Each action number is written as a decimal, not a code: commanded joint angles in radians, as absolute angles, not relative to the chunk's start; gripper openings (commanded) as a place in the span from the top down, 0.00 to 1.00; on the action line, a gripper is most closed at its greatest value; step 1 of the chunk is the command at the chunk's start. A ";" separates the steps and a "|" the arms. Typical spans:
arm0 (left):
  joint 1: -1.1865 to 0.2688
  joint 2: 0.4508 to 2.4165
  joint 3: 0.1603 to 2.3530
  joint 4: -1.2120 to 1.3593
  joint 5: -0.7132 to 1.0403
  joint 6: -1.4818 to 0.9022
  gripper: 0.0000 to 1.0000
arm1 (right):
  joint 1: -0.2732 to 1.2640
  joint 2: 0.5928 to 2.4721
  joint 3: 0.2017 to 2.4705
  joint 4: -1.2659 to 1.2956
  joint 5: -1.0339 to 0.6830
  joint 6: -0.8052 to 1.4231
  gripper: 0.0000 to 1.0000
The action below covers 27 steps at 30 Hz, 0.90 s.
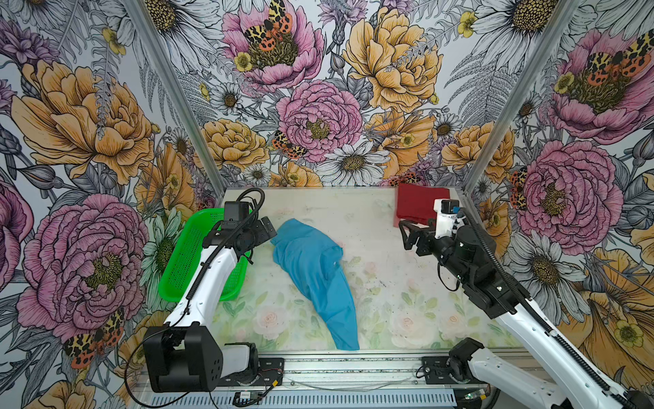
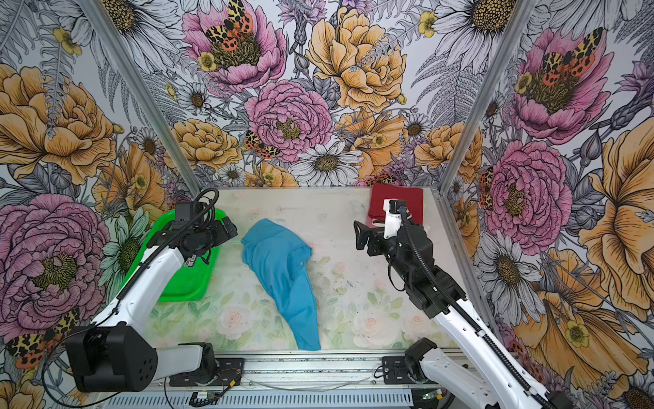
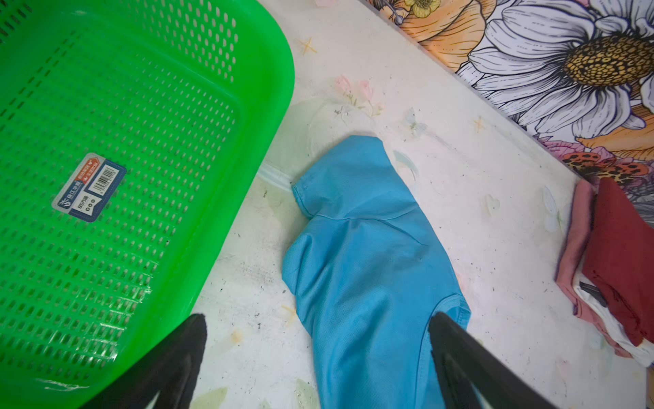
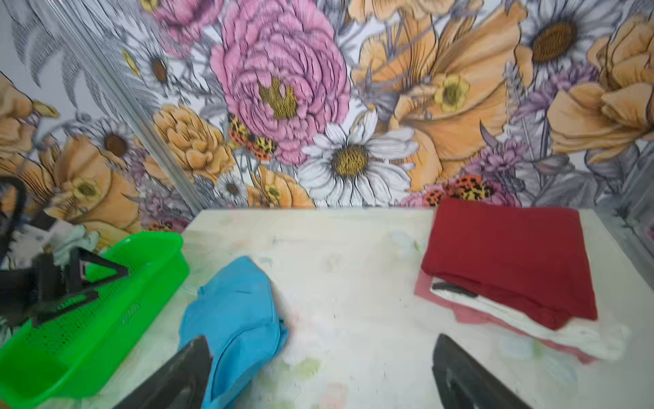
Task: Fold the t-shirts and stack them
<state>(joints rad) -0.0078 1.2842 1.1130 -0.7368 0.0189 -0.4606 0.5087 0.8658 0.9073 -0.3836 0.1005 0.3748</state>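
Note:
A sky-blue t-shirt (image 1: 311,276) (image 2: 279,272) lies crumpled in a long strip across the middle of the table. My left gripper (image 1: 266,228) (image 3: 318,318) hangs open just left of its far end, one finger over the blue cloth (image 3: 368,265), gripping nothing. At the back right a dark red folded t-shirt (image 1: 417,203) (image 4: 509,258) tops a stack with a white one (image 4: 552,329) and a pinkish one (image 4: 467,315) beneath. My right gripper (image 1: 407,235) (image 4: 321,339) stands open and empty in front of that stack, above bare table.
A bright green mesh basket (image 1: 177,262) (image 3: 276,106) sits at the left, under my left arm, with only a label inside. Flowered walls close the table (image 1: 389,283) at the back and sides. A metal rail (image 1: 354,368) runs along the front edge.

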 commanded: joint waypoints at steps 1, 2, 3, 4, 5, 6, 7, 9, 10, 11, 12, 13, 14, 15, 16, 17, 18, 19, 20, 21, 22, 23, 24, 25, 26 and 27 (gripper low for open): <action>0.003 1.266 1.122 -0.747 0.065 -0.434 0.01 | 0.524 0.955 0.875 -0.526 -0.052 0.396 0.05; 0.003 1.266 1.118 -0.748 0.074 -0.434 0.01 | 0.544 0.998 0.878 -0.527 -0.104 0.390 0.07; 0.005 1.266 1.115 -0.749 0.085 -0.431 0.01 | 0.577 1.053 0.882 -0.528 -0.139 0.383 0.07; 0.008 1.264 1.113 -0.751 0.091 -0.430 0.01 | 0.617 1.111 0.883 -0.525 -0.170 0.376 0.09; 0.009 1.263 1.112 -0.755 0.094 -0.427 0.01 | 0.650 1.161 0.886 -0.525 -0.192 0.375 0.10; 0.010 1.260 1.113 -0.760 0.097 -0.421 0.01 | 0.684 1.219 0.890 -0.523 -0.219 0.383 0.13; 0.015 1.259 1.115 -0.766 0.097 -0.416 0.01 | 0.714 1.276 0.892 -0.518 -0.255 0.391 0.16; 0.024 1.248 1.116 -0.780 0.107 -0.409 0.01 | 0.775 1.362 0.896 -0.519 -0.313 0.402 0.21; 0.029 1.246 1.117 -0.783 0.114 -0.404 0.01 | 0.816 1.397 0.892 -0.519 -0.332 0.404 0.22; 0.034 1.239 1.116 -0.786 0.121 -0.401 0.01 | 0.856 1.419 0.886 -0.520 -0.342 0.406 0.23; 0.038 1.236 1.117 -0.790 0.126 -0.398 0.01 | 0.897 1.437 0.874 -0.521 -0.347 0.417 0.24; 0.041 1.231 1.118 -0.794 0.132 -0.394 0.01 | 0.934 1.446 0.860 -0.519 -0.355 0.432 0.24; 0.046 1.229 1.118 -0.795 0.138 -0.391 0.01 | 0.966 1.451 0.849 -0.519 -0.361 0.445 0.24; 0.048 1.228 1.121 -0.795 0.146 -0.389 0.01 | 1.002 1.452 0.835 -0.519 -0.363 0.464 0.24; 0.049 1.226 1.121 -0.796 0.152 -0.388 0.01 | 1.038 1.449 0.823 -0.516 -0.365 0.481 0.25; 0.050 1.226 1.122 -0.797 0.154 -0.389 0.01 | 1.068 1.447 0.814 -0.510 -0.370 0.496 0.25; 0.049 1.226 1.122 -0.796 0.159 -0.391 0.01 | 1.097 1.448 0.805 -0.510 -0.370 0.516 0.26; 0.049 1.227 1.125 -0.794 0.162 -0.394 0.01 | 1.119 1.449 0.798 -0.509 -0.365 0.534 0.26; 0.049 1.228 1.125 -0.794 0.167 -0.397 0.01 | 1.130 1.450 0.790 -0.509 -0.361 0.548 0.28; 0.049 1.229 1.129 -0.795 0.174 -0.399 0.01 | 1.141 1.447 0.783 -0.509 -0.353 0.558 0.31; 0.048 1.229 1.131 -0.795 0.182 -0.399 0.01 | 1.144 1.442 0.774 -0.509 -0.340 0.568 0.32; 0.048 1.230 1.132 -0.795 0.184 -0.397 0.01 | 1.144 1.434 0.765 -0.506 -0.331 0.573 0.33; 0.048 1.226 1.133 -0.795 0.184 -0.397 0.01 | 1.145 1.424 0.760 -0.505 -0.321 0.574 0.34; 0.048 1.224 1.133 -0.795 0.183 -0.397 0.01 | 1.142 1.419 0.759 -0.505 -0.318 0.572 0.37; 0.048 1.223 1.133 -0.795 0.182 -0.396 0.01 | 1.138 1.421 0.762 -0.503 -0.323 0.569 0.39; 0.048 1.220 1.132 -0.794 0.186 -0.393 0.01 | 1.137 1.430 0.765 -0.500 -0.334 0.562 0.40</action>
<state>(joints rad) 0.0406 1.2392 1.1126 -0.7887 0.1555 -0.4110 1.1439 1.4506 0.7597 -0.5163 -0.3439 0.5426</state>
